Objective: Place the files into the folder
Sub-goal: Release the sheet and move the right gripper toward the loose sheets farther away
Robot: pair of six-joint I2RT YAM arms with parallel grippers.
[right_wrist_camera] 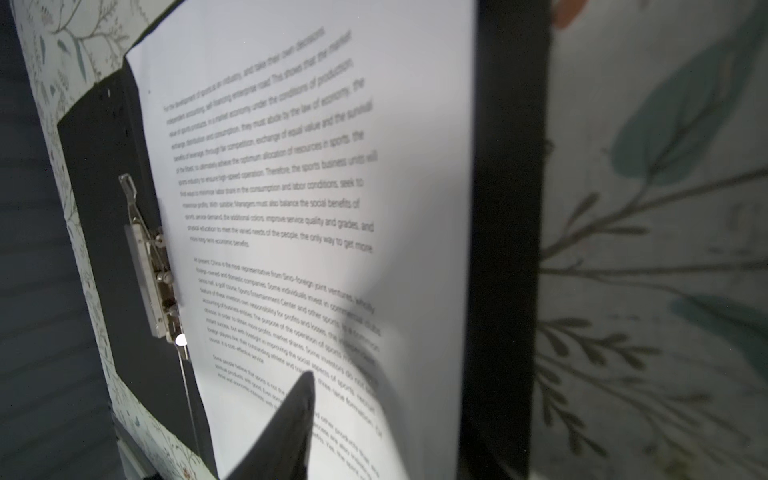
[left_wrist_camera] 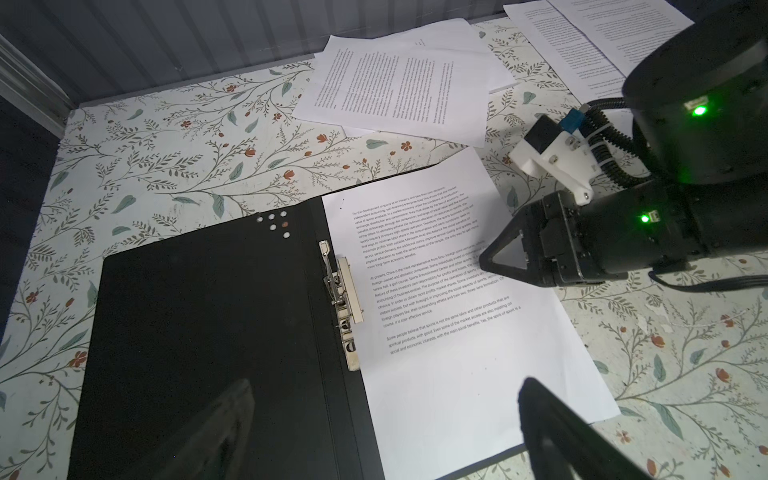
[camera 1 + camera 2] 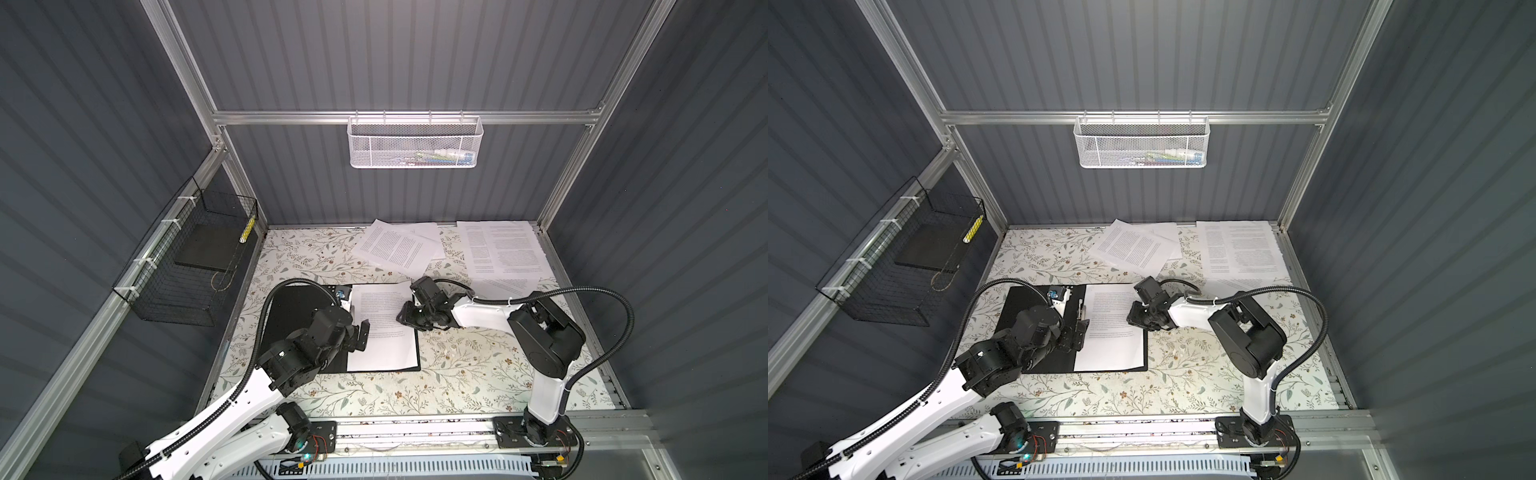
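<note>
The right gripper (image 3: 403, 316) (gap unclear) is over the sheet (image 3: 382, 349) in the open folder (image 3: 291, 307); the loose files (image 3: 399, 249) lie just behind it, farther from the wide-open left gripper (image 3: 360, 334).

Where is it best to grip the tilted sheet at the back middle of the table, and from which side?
Probably its near corner, coming from the front with the right gripper: the tilted sheet lies flat and turned, so this corner points towards the arms and is closest.
</note>
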